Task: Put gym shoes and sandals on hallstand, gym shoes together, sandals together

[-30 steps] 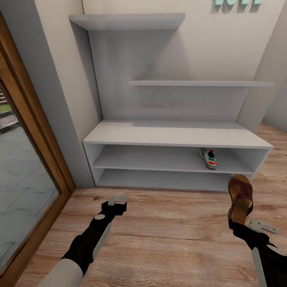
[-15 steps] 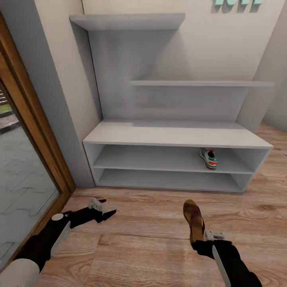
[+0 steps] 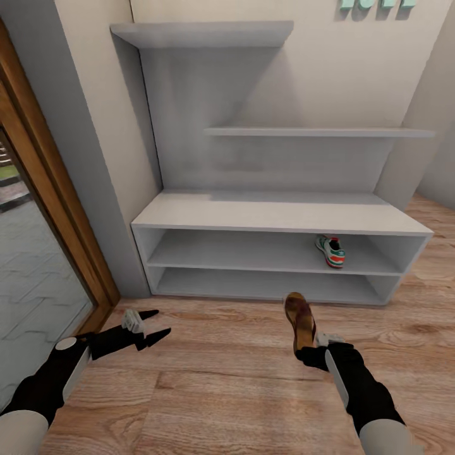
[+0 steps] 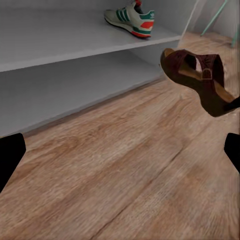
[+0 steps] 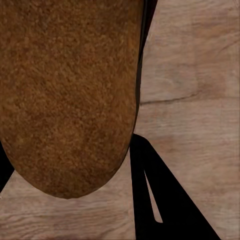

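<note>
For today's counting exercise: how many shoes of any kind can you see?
2. One gym shoe sits on the hallstand's upper low shelf, towards its right end. One sandal is held above the floor in the right claw.

The large white hallstand with staggered wall shelves (image 3: 278, 215) stands against the back wall, on the light brown wood-plank corridor floor (image 3: 240, 385). One white gym shoe with green stripes and a red-orange heel (image 3: 331, 250) sits on the upper of its two low shelves, toward the right end. In front of the rack, above the floor, the right hand (image 3: 311, 346) carries a dark reddish-brown strap sandal with a cork sole (image 3: 299, 319). The left hand (image 3: 149, 324) hangs well to its left, near the wooden door frame (image 3: 57, 208).
</note>
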